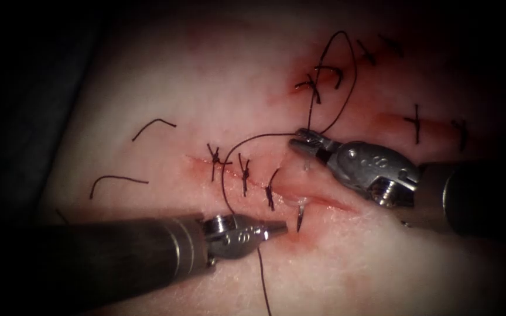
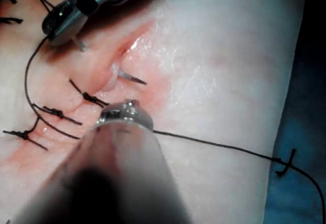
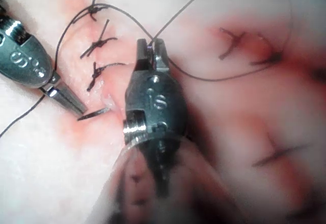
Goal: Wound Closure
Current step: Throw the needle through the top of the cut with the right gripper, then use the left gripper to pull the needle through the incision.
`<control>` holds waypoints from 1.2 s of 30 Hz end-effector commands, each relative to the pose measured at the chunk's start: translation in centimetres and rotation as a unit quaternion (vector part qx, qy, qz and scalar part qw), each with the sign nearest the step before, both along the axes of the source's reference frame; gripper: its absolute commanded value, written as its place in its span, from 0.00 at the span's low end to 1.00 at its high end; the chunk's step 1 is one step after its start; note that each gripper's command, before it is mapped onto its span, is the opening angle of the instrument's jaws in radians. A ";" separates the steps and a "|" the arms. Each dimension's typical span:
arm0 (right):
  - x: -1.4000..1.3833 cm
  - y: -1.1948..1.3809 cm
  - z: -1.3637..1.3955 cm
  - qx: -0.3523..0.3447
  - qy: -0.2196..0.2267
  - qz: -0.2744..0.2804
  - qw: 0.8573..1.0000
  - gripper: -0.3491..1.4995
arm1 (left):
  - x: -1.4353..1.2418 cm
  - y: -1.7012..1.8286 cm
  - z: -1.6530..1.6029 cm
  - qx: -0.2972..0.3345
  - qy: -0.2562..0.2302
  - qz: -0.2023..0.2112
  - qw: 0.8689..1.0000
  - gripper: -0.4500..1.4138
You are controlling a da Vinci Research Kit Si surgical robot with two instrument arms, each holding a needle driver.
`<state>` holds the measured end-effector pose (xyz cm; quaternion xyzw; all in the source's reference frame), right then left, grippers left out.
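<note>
Nearest the endoscope, at the lower lip of the cut, I have the left tool lying low over the tissue, its jaws together and holding nothing, their tip just beside the needle. The needle's dark, sharp point stands out of the tissue on the near side of the cut, the middle of its curve buried under the raised lip. The right wrist view shows that point as a thin steel spike almost touching the left tool's tip; the left wrist view shows it clear of the pale wet flesh, with my own jaws hidden behind the shaft. Black thread runs under the left tool and off towards me. Beyond the cut, the right tool has its jaws clamped on the needle's rear end, and the thread loops up past older knotted stitches. Red fluid stains the glistening tissue. Farther left lie two curved cut ends of thread.
</note>
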<state>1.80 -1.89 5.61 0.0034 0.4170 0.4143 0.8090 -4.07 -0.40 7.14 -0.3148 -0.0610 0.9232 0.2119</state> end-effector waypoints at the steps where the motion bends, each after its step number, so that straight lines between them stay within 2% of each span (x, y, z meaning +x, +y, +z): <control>1: 0.11 -0.06 0.04 0.013 0.014 0.001 1.000 0.00 | -0.05 -0.03 0.06 0.001 -0.001 0.001 1.000 0.04; 5: 0.15 -0.10 0.09 0.104 0.076 0.024 0.991 0.00 | 0.02 0.00 0.05 0.002 -0.004 0.004 1.000 0.04; 7: 0.15 -0.19 0.17 0.161 0.084 0.038 0.983 0.00 | 0.06 0.02 0.04 0.004 -0.005 0.005 1.000 0.04; 15: 0.14 -0.53 0.30 0.239 0.033 0.046 0.969 0.00 | 0.06 0.03 0.04 0.005 -0.003 0.006 1.000 0.04; 22: 0.03 -0.58 0.28 0.251 -0.014 0.057 0.966 0.00 | 0.07 0.04 0.03 0.006 -0.005 0.002 1.000 0.04; 26: 0.06 -0.65 0.25 0.275 0.001 0.042 0.961 0.00 | 0.06 0.06 0.03 -0.003 -0.004 0.008 1.000 0.04; 28: 0.06 -0.62 0.25 0.279 0.023 0.033 0.960 0.00 | 0.05 0.06 0.03 -0.008 -0.016 0.019 1.000 0.04; 29: 0.05 -0.59 0.25 0.277 0.045 0.029 0.959 0.15 | 0.05 0.06 0.03 -0.012 -0.024 0.028 0.999 0.04; 30: 0.00 -0.50 0.26 0.257 0.098 0.032 0.961 0.64 | 0.05 0.06 0.03 -0.024 -0.055 0.049 0.997 0.06; 31: -0.04 -0.45 0.26 0.248 0.114 0.035 0.961 0.79 | 0.05 0.07 0.03 -0.030 -0.068 0.059 0.995 0.07; 32: -0.07 -0.40 0.26 0.239 0.130 0.038 0.961 0.86 | 0.05 0.09 0.03 -0.035 -0.085 0.068 0.993 0.10; 33: -0.12 -0.32 0.26 0.231 0.147 0.041 0.961 0.90 | 0.05 0.11 0.03 -0.044 -0.106 0.081 0.990 0.17; 34: -0.22 -0.20 0.27 0.228 0.164 0.041 0.959 0.91 | 0.05 0.15 0.04 -0.059 -0.139 0.101 0.983 0.23; 36: -0.35 -0.07 0.28 0.227 0.174 0.042 0.957 0.92 | 0.06 0.18 0.04 -0.075 -0.159 0.118 0.977 0.29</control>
